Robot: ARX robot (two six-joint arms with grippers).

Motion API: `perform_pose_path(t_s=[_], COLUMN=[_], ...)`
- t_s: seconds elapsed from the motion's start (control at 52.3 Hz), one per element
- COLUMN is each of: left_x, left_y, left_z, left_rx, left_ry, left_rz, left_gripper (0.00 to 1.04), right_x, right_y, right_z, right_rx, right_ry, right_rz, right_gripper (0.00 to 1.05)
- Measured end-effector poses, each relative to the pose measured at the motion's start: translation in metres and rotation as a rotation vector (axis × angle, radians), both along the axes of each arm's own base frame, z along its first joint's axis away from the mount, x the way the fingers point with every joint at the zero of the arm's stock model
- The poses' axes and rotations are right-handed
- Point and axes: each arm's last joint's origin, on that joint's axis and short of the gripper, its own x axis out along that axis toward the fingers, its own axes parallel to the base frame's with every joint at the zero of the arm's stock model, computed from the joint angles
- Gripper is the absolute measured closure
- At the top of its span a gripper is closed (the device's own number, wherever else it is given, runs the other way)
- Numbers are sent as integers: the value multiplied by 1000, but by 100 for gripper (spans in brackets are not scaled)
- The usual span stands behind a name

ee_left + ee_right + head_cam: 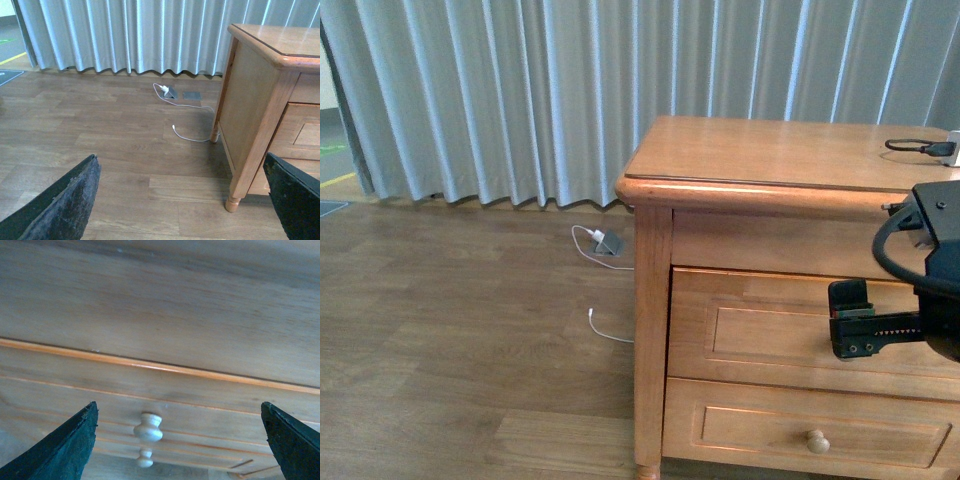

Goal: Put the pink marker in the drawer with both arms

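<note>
The right black tool (177, 440) hovers spread wide before the honey-coloured wooden top drawer (770, 325); the left tool (182, 200) gapes over floor. Two round wooden knobs (148, 426) show.

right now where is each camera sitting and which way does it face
Front: on the body, facing the dresser; right arm's tool before the top drawer.
Left wrist: low, facing floor and curtain; open tool tips frame it.
Right wrist: close on the drawer knob, tool open.
Front and left wrist share the white cable.
</note>
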Motion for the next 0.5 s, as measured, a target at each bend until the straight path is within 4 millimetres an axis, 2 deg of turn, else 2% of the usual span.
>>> perform_pose_path(t_s=[0.229, 0.382, 0.497], left_x=[0, 0, 0], left_y=[0, 0, 0], left_z=[0, 0, 0], left_rx=[0, 0, 0], left_ry=[0, 0, 0], left_rz=[0, 0, 0], left_gripper=[6, 6, 6], right_x=[-44, -88, -121], right_y=[-21, -37, -45], right_z=[41, 72, 85], right_rx=[75, 82, 77], right_ry=[33, -37, -85], right_rz=[7, 17, 25], right_gripper=[8, 8, 8])
